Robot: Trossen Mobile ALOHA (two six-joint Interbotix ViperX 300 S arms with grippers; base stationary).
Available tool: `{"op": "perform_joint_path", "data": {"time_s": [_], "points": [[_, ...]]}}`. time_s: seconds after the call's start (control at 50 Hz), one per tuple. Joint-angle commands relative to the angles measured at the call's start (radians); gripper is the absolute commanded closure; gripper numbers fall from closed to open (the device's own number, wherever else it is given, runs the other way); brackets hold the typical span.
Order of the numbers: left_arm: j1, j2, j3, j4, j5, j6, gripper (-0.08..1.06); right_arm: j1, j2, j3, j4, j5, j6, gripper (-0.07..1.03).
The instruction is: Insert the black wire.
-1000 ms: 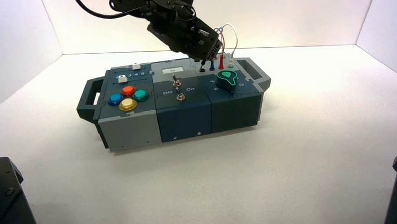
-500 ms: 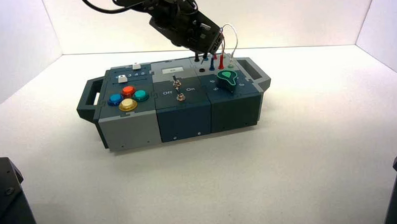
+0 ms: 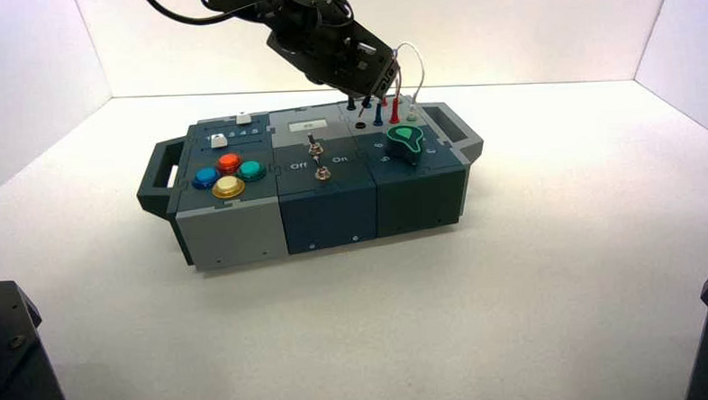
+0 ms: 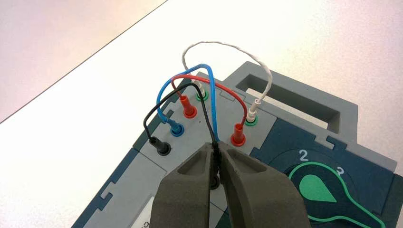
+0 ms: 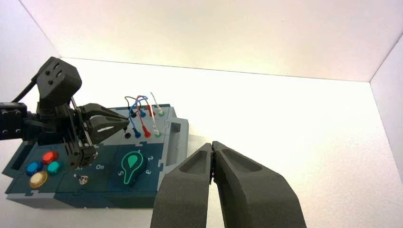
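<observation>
Your left gripper is clamped on the black wire's plug above its socket. Your right gripper waits, fingertips together.

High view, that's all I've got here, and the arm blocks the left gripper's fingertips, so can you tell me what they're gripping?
Observer: The left gripper is closed on one plug of the black wire, over the box's far right part.

Operator: And where does the wire's other end go?

Observer: The left wrist view shows it running to the black plug seated in the far row, next to the blue one.

Operator: Is the held plug in?

Observer: Not yet: the right wrist view shows its tip just above the near-row black socket.
</observation>
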Motion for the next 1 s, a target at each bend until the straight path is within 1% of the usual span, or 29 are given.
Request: {"op": "perform_joint_path", "data": {"time_s": [0.02,0.56,1.0], "points": [[0.003,-0.009,-0.009,0.003,-0.005,-0.005,1.0,-0.002,0.008,-0.017,-0.003,-0.012,-0.002,0.98],[-0.017,0.002,-0.009,0.002,-0.005,-0.011,1.0,-0.003,0.008,-0.017,-0.002,-0.014,-0.002,0.98],[-0.017,0.02,-0.021,0.003,-0.009,-0.011,1.0,-0.003,0.008,-0.017,-0.003,-0.014,-0.002,0.98]]}}
